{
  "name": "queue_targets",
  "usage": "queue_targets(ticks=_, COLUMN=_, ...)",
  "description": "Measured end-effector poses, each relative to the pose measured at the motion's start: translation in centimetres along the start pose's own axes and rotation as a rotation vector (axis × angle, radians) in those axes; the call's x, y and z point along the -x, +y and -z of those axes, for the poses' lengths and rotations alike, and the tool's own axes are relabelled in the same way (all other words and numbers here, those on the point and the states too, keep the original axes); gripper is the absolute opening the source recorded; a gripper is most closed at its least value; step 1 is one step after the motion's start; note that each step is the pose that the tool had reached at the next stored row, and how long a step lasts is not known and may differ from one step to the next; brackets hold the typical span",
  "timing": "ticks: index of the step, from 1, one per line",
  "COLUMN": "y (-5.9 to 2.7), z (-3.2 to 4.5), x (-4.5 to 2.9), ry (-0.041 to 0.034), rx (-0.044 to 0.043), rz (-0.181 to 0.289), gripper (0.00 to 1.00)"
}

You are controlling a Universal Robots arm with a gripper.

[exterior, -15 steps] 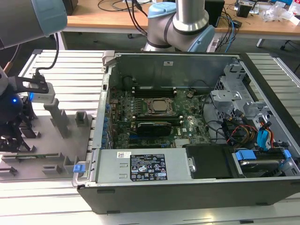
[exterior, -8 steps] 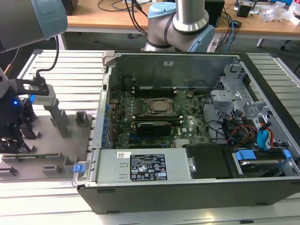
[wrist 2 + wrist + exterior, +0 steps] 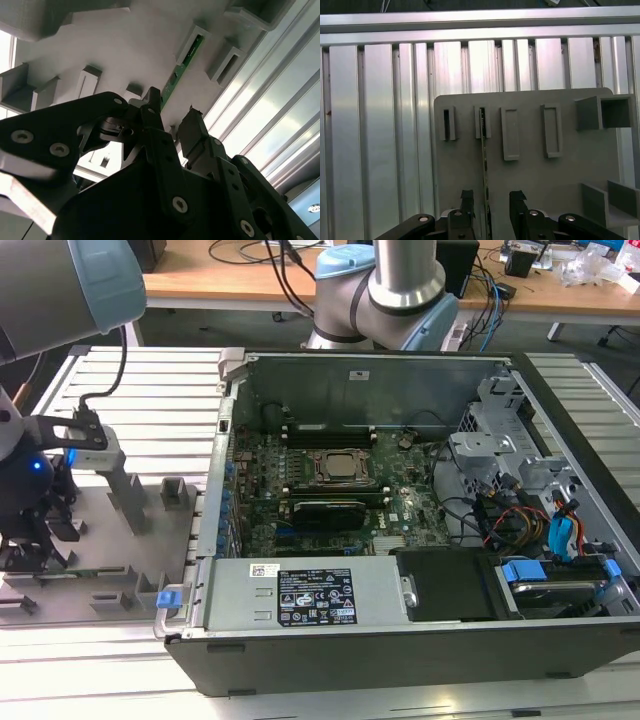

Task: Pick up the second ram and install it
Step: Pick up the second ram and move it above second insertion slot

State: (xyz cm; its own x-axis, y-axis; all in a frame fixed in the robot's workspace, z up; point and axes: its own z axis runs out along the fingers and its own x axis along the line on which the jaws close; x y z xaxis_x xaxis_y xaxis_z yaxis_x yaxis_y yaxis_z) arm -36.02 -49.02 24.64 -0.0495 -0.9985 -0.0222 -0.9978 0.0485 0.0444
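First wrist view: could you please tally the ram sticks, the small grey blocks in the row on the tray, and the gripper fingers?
Ram: 1
Small grey blocks: 4
Gripper fingers: 2
Total: 7

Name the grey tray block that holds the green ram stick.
The narrow block beside the wider ones: the second ram stands in its slot, reaching into the open gripper.
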Motion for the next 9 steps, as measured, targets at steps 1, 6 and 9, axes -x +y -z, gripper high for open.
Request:
queue_targets(ticks=1, y=-0.01, z=-0.2, x=-0.05, ry=0.0, rx=0.0, rz=0.001, gripper=0.42)
queue_targets(ticks=6, y=-0.04, z=-0.82, x=-0.15, ry=0.0001, rx=0.0, rz=0.002, gripper=0.42)
queue_targets(ticks=9, y=-0.07, z=-1.25, x=-0.28, ry=0.0003, rx=0.0002, rz=0.005, gripper=0.42)
